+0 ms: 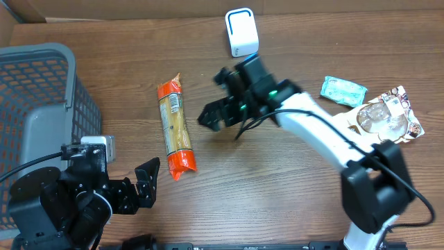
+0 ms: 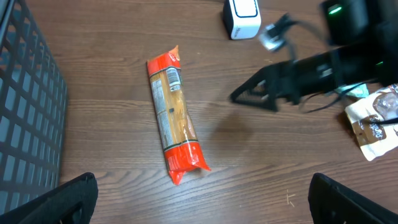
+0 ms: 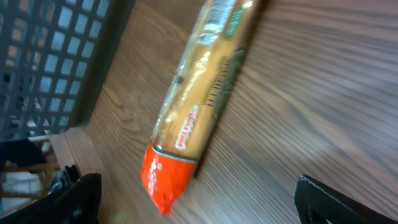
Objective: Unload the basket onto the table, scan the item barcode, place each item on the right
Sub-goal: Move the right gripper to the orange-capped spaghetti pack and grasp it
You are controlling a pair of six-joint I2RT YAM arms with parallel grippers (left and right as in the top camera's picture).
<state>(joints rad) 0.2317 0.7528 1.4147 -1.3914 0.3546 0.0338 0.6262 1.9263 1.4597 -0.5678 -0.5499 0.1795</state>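
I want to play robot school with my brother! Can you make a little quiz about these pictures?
1. True or false: the long packet lies inside the basket.
2. What colour are the packet's ends? A orange, B blue, C green.
3. Is the right claw open or shut?
Key: 1 false, it lies on the table; 2 A; 3 open.
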